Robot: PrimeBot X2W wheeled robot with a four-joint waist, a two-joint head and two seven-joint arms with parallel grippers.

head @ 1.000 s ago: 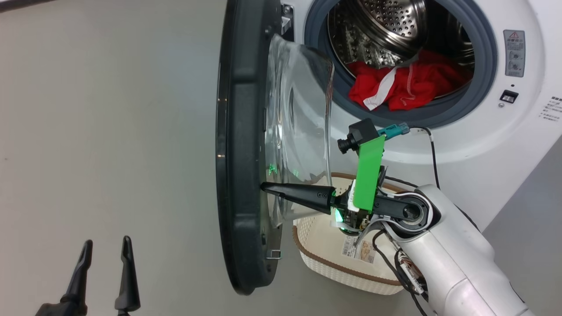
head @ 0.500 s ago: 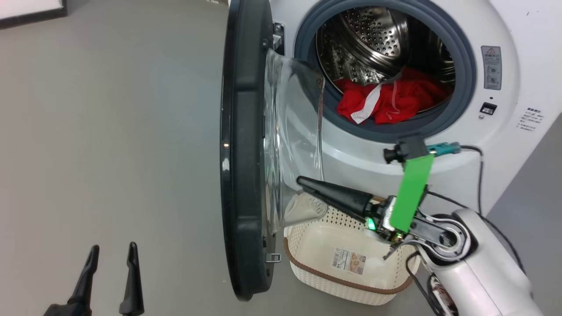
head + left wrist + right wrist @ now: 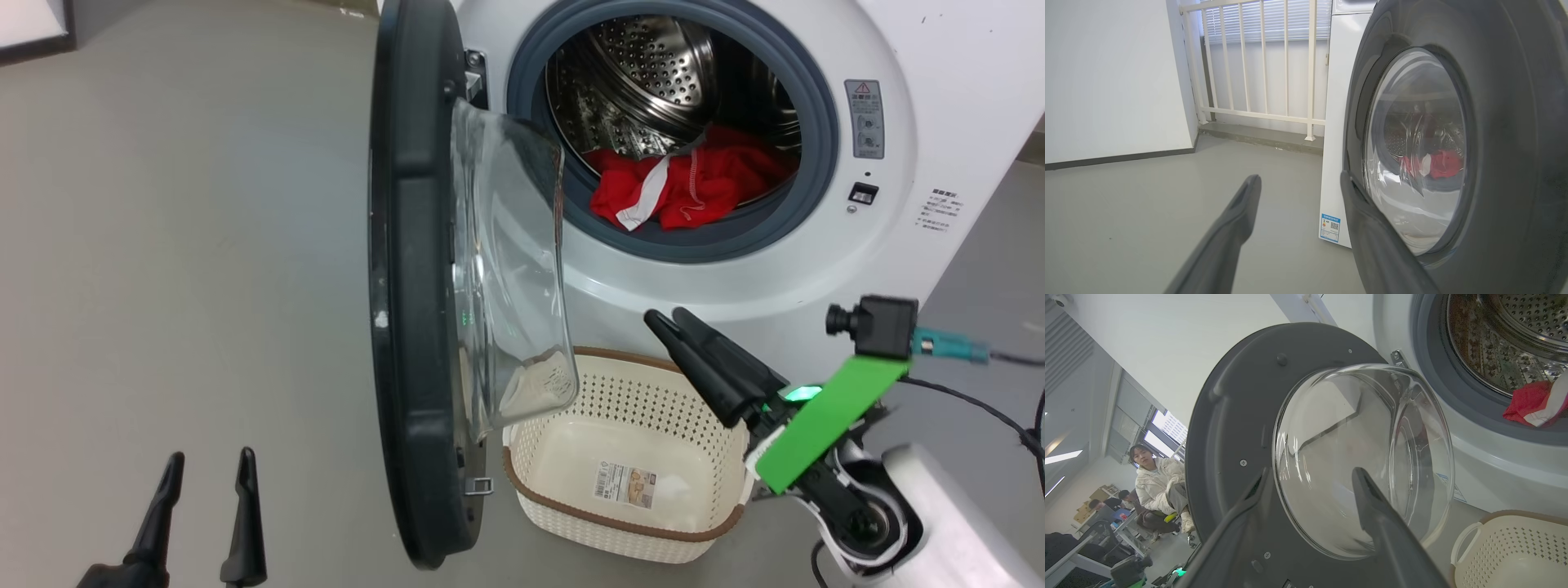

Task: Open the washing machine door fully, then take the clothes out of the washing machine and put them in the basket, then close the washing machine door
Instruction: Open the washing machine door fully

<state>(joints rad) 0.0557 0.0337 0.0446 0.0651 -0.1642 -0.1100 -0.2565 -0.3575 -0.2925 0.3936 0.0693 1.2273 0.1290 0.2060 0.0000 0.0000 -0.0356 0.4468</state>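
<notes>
The washing machine door [image 3: 408,286] stands open, edge-on to me, its glass bowl [image 3: 510,269] bulging towards the washing machine [image 3: 816,269]. The red clothes [image 3: 678,192] with white trim lie low in the steel drum. On the floor below the opening sits the basket [image 3: 620,524], holding only its paper label. My right gripper [image 3: 665,314] hangs open above the basket's far rim, apart from the door, pointing at the glass bowl [image 3: 1363,457]. My left gripper [image 3: 210,457] is open and empty at the lower left, outside the door [image 3: 1494,143].
A white railing [image 3: 1265,61] and a wall stand beyond the machine's left side. A blue label [image 3: 1331,226] marks the machine's lower corner. A person [image 3: 1155,477] crouches among desks in the room behind the door. Grey floor [image 3: 163,245] stretches left of the door.
My right gripper has drawn back from the door's inner side, rightwards and over the basket. The head view has shifted too. The left gripper has stayed put.
</notes>
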